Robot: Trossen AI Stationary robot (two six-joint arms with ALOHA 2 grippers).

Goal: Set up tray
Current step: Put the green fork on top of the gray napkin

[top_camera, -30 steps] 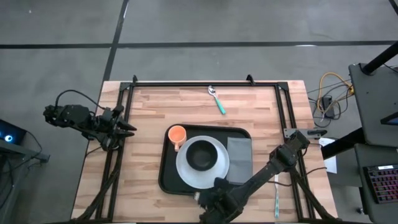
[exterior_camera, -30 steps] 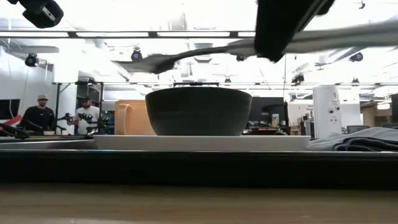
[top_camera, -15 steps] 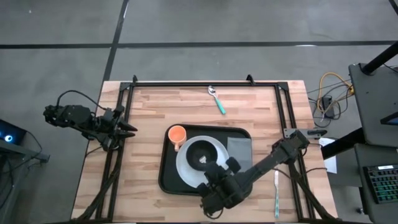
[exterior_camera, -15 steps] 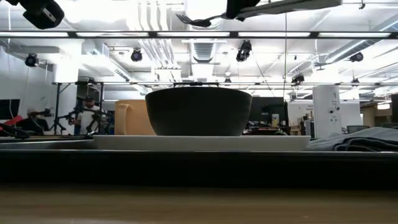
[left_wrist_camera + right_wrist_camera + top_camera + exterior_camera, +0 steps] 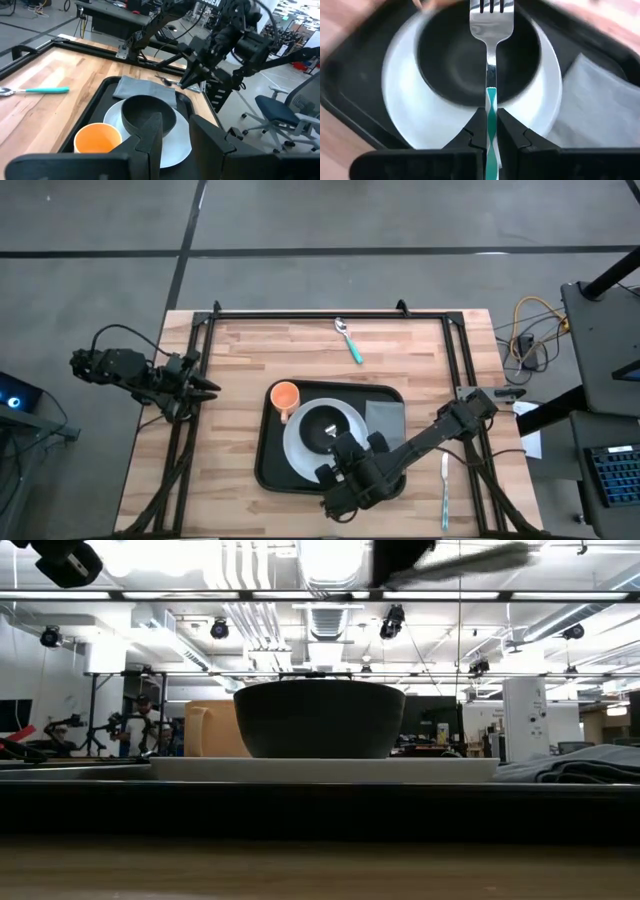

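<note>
High view: the large black rectangular tray (image 5: 268, 465) sits at the table's centre, holding a round white plate (image 5: 297, 452) with a black bowl (image 5: 320, 425) on it, an orange cup (image 5: 285, 395) at the tray's 10 o'clock corner and a grey folded napkin (image 5: 384, 420) along 3 o'clock. The right gripper (image 5: 338, 458) hovers over the plate's 5 o'clock edge. The left gripper (image 5: 205, 387) waits at the table's 9 o'clock edge; it is slightly open. A teal-handled spoon (image 5: 348, 340) lies at 12 o'clock on bare wood.

Low view: bowl on plate, cup behind.

Right wrist view: fingers pinch a teal-handled steel fork (image 5: 491, 45) above the bowl.
</note>
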